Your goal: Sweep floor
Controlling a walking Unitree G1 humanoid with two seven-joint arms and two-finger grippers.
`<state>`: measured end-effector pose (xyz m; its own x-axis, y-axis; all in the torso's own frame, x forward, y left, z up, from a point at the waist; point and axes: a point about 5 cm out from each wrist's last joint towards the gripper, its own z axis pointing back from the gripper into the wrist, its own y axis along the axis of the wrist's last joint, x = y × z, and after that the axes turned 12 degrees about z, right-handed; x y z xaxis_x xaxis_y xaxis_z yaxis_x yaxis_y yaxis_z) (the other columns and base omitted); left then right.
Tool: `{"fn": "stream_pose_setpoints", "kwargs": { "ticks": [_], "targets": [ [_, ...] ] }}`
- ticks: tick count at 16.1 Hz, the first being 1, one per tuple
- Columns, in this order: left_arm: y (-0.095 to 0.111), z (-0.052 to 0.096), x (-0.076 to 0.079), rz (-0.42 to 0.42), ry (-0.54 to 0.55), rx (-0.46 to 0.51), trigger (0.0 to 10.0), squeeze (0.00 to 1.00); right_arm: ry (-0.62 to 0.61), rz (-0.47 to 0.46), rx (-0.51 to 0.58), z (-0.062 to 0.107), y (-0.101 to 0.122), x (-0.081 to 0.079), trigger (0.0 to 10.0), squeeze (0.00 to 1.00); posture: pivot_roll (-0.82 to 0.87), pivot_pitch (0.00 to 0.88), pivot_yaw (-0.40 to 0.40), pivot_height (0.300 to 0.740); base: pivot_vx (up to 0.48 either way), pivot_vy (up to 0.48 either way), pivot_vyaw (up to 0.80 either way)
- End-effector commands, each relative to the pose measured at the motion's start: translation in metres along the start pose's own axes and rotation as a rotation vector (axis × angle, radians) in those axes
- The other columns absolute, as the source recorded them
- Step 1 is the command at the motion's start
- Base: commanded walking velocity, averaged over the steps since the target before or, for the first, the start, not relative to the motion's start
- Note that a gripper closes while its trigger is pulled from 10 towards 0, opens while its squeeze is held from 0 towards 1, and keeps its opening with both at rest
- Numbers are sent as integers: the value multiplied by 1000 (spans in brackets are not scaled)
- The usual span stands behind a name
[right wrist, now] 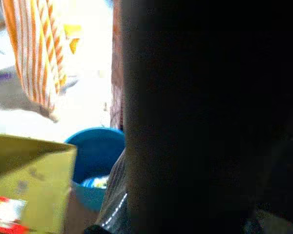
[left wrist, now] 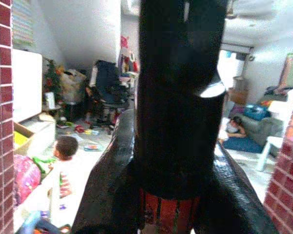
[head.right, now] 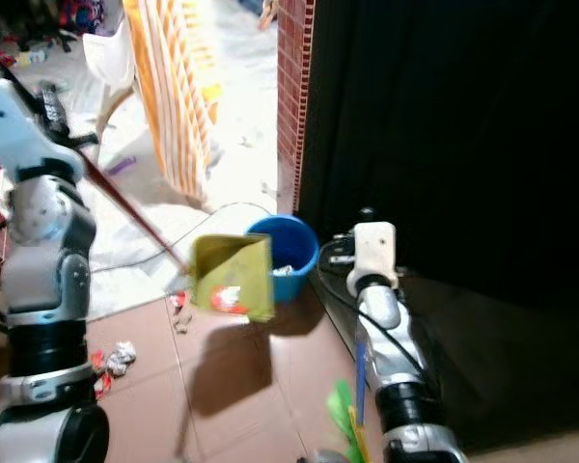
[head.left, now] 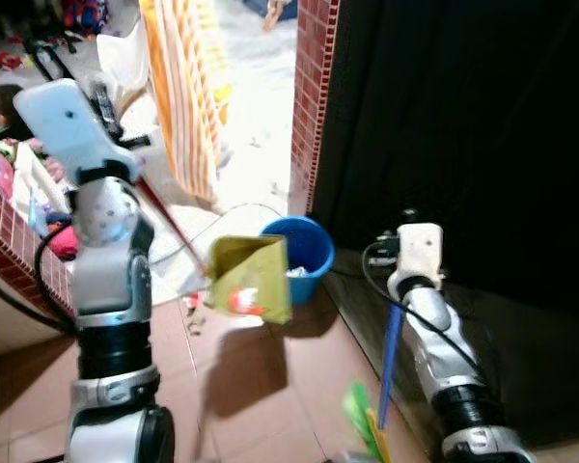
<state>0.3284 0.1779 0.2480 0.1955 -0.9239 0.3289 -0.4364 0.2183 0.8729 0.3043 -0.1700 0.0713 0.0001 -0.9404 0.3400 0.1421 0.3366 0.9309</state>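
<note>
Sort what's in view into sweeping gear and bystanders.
For the job: yellow-green dustpan on its red handle, blue bucket, blue-handled broom, litter on the tiles.
Lying about: orange-striped cloth, white cable, toys.

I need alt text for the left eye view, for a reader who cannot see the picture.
A yellow-green dustpan on a long red handle, held up by the left arm, hangs beside a blue bucket on a brown tiled floor. The right arm holds a blue broom handle near a dark wall; an orange striped cloth hangs behind.

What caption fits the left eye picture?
Yellow dustpan raised on its red handle beside blue bucket, litter inside.
</note>
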Motion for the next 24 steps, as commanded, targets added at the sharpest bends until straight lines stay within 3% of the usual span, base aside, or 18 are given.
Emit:
{"fn": "stream_pose_setpoints", "kwargs": {
  "ticks": [1,5,17,24],
  "targets": [
    [24,-5,-2,28,6,114,10000,0,16,13,69,-5,16,-3,10000,0,-14,0,-1,740,442,0,800],
    [23,-6,-2,31,7,114,10000,0,21,6,70,-5,17,-6,10000,0,-17,0,2,740,440,0,645],
    [11,-1,5,37,-13,71,10000,0,39,15,71,-5,17,-9,10000,0,-22,0,-1,740,446,0,0],
    [12,1,9,48,-27,74,10000,0,40,18,65,-4,15,-9,10000,0,-21,0,0,740,40,0,0]
  ]
}}
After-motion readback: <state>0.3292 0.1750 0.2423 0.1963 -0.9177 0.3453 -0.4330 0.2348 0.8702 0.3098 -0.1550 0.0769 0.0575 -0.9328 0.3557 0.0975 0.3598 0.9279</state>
